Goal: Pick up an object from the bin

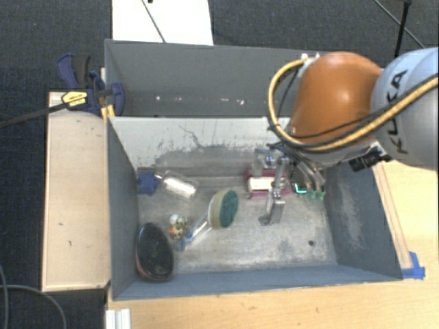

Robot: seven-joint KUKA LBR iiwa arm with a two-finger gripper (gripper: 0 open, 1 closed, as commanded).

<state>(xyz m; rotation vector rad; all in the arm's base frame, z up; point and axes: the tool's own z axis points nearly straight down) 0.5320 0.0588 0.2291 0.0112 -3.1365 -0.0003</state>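
The jaws hang low in the right half of the grey metal bin [357, 211], above its bare floor; whether they are apart or together cannot be told. A small maroon-and-white block [259, 184] lies just beside them, on their far left. A round green-faced disc [223, 208] lies further left.

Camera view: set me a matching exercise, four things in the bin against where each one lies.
1 black oval pad
2 green-and-beige round disc
3 white cylinder with blue end
4 maroon-and-white small block

a left side, toward the back
b right beside the gripper
c view's lower left corner
d middle of the bin

Pairs: 1-c, 2-d, 3-a, 4-b
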